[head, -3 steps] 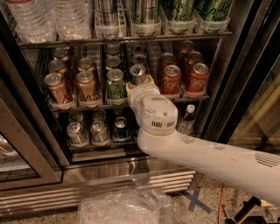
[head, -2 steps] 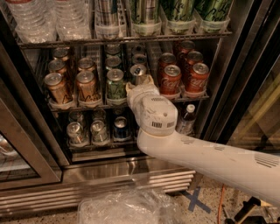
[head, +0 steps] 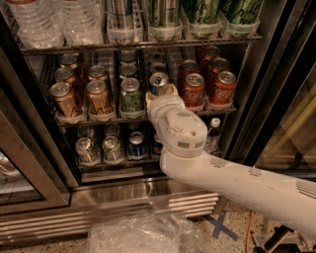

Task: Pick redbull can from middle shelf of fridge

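The redbull can [head: 158, 80], slim and silver-blue with a silver lid, stands at the front of its lane on the middle shelf [head: 140, 117] of the fridge [head: 256, 99]. My gripper [head: 160, 93] is at the can, right in front of and below its lid, and hides the can's body. My white arm [head: 237, 185] reaches in from the lower right. A green can [head: 131, 95] stands to the can's left and red cola cans [head: 193, 89] to its right.
Gold cans [head: 63, 99] fill the left lanes. Water bottles [head: 49, 20] and tall green cans [head: 202, 15] stand on the rack above. Dark-blue cans [head: 136, 144] and a small bottle [head: 213, 133] stand below. The open glass door [head: 24, 168] is at right; crumpled plastic [head: 143, 234] lies on the floor.
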Controlling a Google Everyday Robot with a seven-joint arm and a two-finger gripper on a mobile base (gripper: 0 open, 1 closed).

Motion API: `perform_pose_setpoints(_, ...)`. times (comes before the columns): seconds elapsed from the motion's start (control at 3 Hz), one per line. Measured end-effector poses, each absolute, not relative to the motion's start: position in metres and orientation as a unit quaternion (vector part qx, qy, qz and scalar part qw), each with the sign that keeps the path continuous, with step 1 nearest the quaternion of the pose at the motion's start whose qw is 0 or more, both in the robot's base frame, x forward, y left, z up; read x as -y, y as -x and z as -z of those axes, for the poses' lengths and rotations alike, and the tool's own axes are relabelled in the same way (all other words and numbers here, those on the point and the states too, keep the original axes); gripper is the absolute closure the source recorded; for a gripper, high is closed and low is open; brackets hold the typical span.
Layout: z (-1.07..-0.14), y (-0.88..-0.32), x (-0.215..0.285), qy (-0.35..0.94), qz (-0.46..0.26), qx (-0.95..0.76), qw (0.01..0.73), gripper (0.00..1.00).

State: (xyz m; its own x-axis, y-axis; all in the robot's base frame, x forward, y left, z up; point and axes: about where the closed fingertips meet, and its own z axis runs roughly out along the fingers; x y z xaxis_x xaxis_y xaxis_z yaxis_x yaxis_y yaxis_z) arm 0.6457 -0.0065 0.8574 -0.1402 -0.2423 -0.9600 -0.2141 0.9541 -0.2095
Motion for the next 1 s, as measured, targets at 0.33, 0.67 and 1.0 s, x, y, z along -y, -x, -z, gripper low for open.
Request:
perform_pose_setpoints(0.33,-0.879,-0.637,0.016,0.14,0.016,-0.738,0.66,1.0)
perform_pose_setpoints(0.67,-0.899,-0.624,0.022,0.139,0.021,-0.72,0.68,1.0)
perform_pose_setpoints(1.0,-0.908,-0.615,0.029,0.137,0.023,-0.713,0.687,1.0)
